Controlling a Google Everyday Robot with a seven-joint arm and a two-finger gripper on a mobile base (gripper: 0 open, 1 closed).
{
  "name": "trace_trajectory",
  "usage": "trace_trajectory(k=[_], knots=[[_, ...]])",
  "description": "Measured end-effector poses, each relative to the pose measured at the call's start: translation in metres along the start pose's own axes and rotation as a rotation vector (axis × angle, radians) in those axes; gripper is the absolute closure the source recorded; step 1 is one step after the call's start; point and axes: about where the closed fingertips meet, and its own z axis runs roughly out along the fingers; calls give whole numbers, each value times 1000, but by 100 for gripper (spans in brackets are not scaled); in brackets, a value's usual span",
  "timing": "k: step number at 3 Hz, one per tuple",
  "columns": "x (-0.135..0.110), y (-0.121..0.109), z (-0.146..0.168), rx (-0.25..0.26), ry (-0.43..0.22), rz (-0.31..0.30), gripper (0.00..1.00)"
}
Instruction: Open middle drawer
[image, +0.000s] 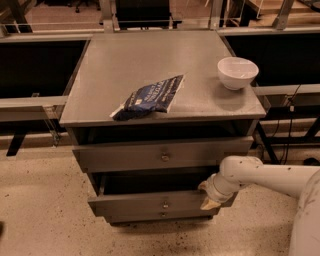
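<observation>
Seen from in front and above: a grey bench (140, 60) with three drawers stacked under its top. On that top, near the right edge, a white bowl (237, 72), upright. Closer to the front and a little left of centre, a dark blue bag (150, 97) lying flat and slanted, its lower left corner at the front edge. Well apart, those two.

Below the top, the tall top drawer (115, 157), its front standing slightly forward of the frame, with a small round knob at its centre. Under that, the middle drawer (125, 204), standing out partway toward the camera, farther forward than the front above it. Between the two fronts, a dark band of its open inside. At the centre of its front, a small metal knob (165, 204), bare and untouched. Just beneath, the thin bottom drawer (135, 217), set a little farther back, only a narrow strip of it in sight.

From the lower right, reaching in leftward, a white arm (265, 175), bent at a rounded joint. At its end, the gripper (206, 195), right up against the right end of the middle drawer's front, level with the top edge of that front and well to the right of the knob. The gripper is about half open; cannot tell whether anything is clamped in it.

Underneath everything, a speckled beige floor (45, 210).
</observation>
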Motion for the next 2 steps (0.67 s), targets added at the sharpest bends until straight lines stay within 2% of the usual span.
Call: trace_trajectory(k=[1,2], knots=[[-1,0,0,0,0,0,37],[-1,0,0,0,0,0,18]])
